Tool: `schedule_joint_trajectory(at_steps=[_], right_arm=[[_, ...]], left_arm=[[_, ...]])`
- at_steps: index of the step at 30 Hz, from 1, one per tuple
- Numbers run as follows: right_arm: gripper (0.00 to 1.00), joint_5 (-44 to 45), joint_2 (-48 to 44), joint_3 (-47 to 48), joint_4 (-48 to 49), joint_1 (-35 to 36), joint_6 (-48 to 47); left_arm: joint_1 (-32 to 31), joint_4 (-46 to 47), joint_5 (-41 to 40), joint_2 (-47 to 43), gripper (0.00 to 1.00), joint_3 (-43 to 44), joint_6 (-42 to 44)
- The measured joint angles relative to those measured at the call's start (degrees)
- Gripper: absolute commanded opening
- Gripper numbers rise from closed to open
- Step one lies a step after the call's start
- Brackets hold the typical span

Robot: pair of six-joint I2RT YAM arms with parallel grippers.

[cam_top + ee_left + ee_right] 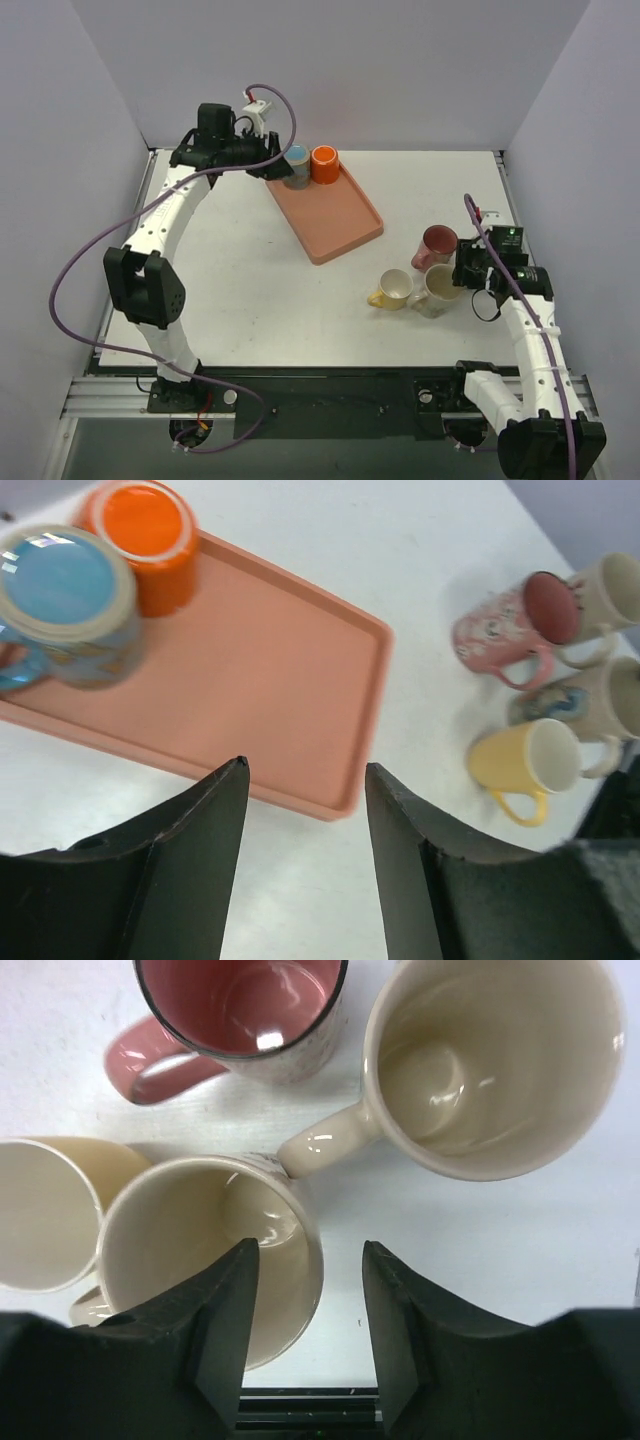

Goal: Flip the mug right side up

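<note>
The left gripper hangs by the far-left corner of the tray, fingers spread apart, nothing between them. The tray lies slantwise on the table, running from 11 o'clock to 5 o'clock in the top view. At its 11 o'clock end stands the blue mug, with an orange mug just beside it at 3 o'clock.

Off the tray, at its 4 o'clock, four mugs huddle on the table. A yellow mug is at the group's 9 o'clock, with a cream mug just beside it. A pink mug is at 12 o'clock. A second cream mug is at 3 o'clock, its handle touching the first one's rim. All four show open mouths.

The right gripper hovers at the cream mug, fingers apart: one over its mouth, one outside its wall. Whether they touch it cannot be told.

The blue mug has a patterned wall and a blue handle. Its upward face is a glossy blue disc inside a cream ring. It looks flat like a base, though that is not certain.
</note>
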Motion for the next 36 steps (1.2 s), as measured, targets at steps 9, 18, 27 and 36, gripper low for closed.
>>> schedule_joint_trajectory(at_steps=[9, 18, 27, 36], right_arm=[[0.98, -1.6, -2.4, 11.8, -6.4, 0.0, -0.4], [0.99, -5.3, -3.1, 14.6, -6.7, 6.0, -1.1], [0.99, -4.8, 0.5, 17.2, -6.7, 12.9, -1.9], [0.99, -3.4, 1.6, 18.3, -6.6, 14.3, -1.7]], left_arm=[[9.8, 2.8, 2.2, 18.7, 0.7, 17.3, 15.5], [13.1, 2.4, 5.9, 39.8, 0.72, 35.9, 27.0], [12.0, 5.8, 7.2, 44.5, 0.64, 37.8, 32.2], [10.8, 4.5, 8.8, 46.2, 0.56, 37.2, 38.7]])
